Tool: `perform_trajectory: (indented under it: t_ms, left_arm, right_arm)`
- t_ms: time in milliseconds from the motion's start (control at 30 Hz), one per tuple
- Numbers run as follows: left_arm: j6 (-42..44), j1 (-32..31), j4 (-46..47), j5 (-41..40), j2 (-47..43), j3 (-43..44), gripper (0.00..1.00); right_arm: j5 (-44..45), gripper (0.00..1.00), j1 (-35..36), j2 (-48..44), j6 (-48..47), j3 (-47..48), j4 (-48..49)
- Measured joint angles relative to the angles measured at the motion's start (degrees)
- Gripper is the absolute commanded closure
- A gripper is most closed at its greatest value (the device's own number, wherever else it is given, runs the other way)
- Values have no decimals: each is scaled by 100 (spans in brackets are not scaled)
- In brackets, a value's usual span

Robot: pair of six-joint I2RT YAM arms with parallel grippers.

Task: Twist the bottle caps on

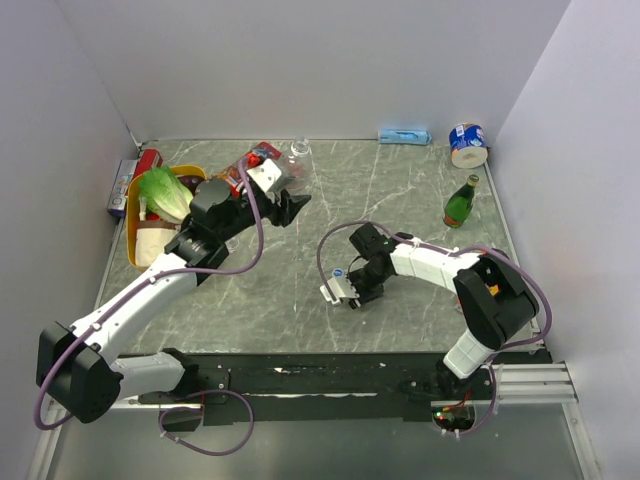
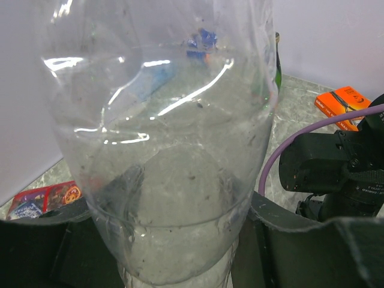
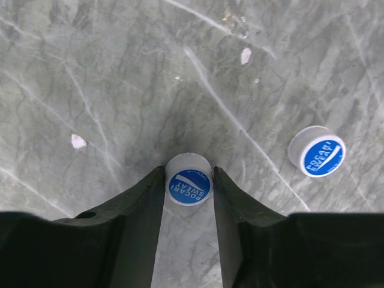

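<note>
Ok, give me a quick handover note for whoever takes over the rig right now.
Left gripper: shut on a clear bottle.
Right gripper: closed around one blue cap that sits on the table.
The second cap lies loose nearby.
Done: nothing screwed on.
Left: lift this cap, screw it onto the held bottle, then repeat for the other pair.
</note>
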Motion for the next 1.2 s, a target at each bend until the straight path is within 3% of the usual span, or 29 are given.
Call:
perform_trajectory:
  t_ms: [167, 333, 500, 667, 900, 1200]
  left_arm:
    - [20, 11, 15, 46, 20, -4, 99]
    - [175, -17, 61, 380, 396, 101, 99]
    - [538, -282, 44, 863, 1093, 271, 99]
    - [852, -732, 90, 1071, 1436, 214, 99]
    - [1410, -970, 151, 1204, 1241, -654, 99]
    - [1773, -951, 315, 1156, 629, -1707, 99]
  right_arm:
    - [81, 74, 2, -111, 197, 0, 74]
    - [-81, 77, -483, -1150, 719, 105, -337]
    - [-474, 79, -1320, -2459, 1582, 1220, -1080]
    - [-796, 80, -1423, -3110, 2430, 2511, -1373]
    - [-1392, 77, -1327, -2677, 3005, 4155, -2050]
    - [-1572, 75, -649, -1934, 1515, 4544, -3484]
